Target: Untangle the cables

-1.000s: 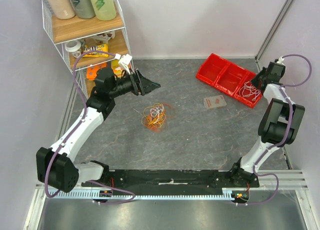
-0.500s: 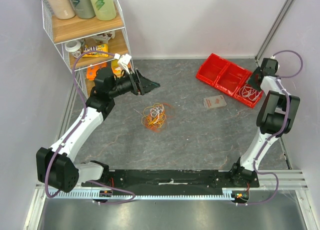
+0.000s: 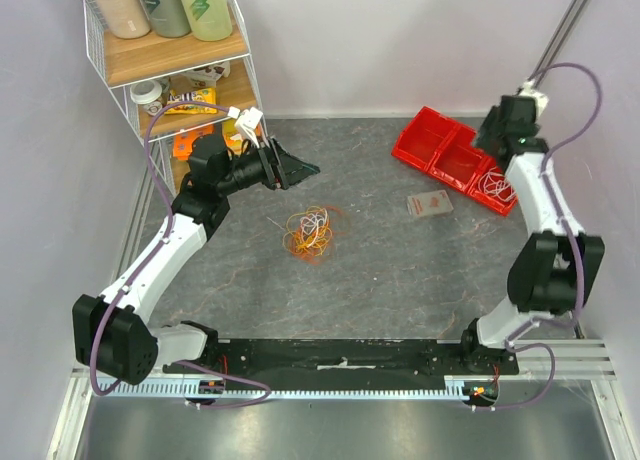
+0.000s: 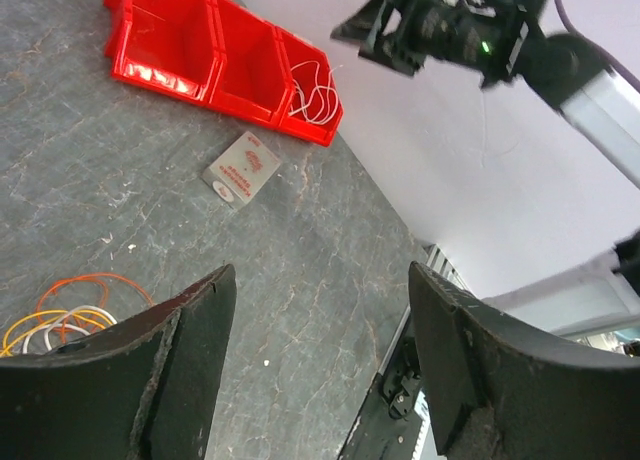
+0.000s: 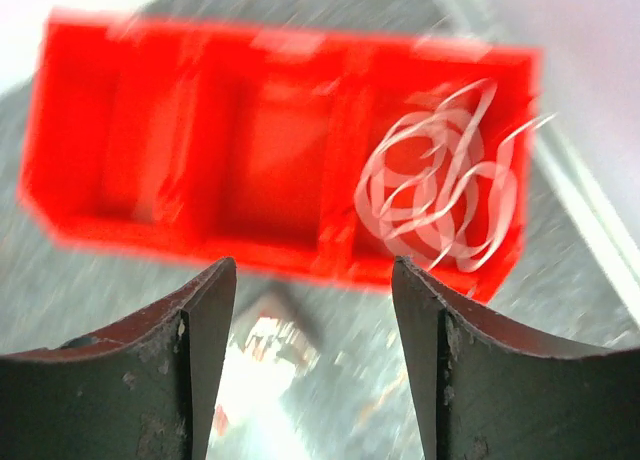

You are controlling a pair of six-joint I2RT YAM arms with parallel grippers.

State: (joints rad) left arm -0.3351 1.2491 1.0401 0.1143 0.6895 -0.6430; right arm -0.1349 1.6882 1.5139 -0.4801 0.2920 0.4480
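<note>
The right gripper (image 5: 312, 280) hangs above the red bin (image 5: 270, 245), released. Its jaws are spread wide with nothing between them. The bin lies directly below and just ahead of its fingertips and is split into three compartments in a row. In the right wrist view, the end compartment under the gripper's right finger holds a loose coil of white cable (image 5: 440, 180), its loops lying on the compartment floor and up against the walls. That view is blurred, so finer detail of the coil cannot be made out.

The left gripper (image 4: 320, 290) is also released, jaws wide apart and holding nothing, raised off the counter (image 3: 380, 270). The cables (image 3: 312, 232), a small tangle of orange, yellow and white loops, rest on the counter below and just ahead of this gripper. They are clear of its fingers and well apart from the right gripper. A small flat card (image 3: 429, 204) lies on the counter just beside the bin, between it and the tangle.

Behind the left gripper's wrist stands a wire shelf (image 3: 110, 50). Its upper board carries three bottles (image 3: 165, 5) and its lower board carries packets too small to identify.
</note>
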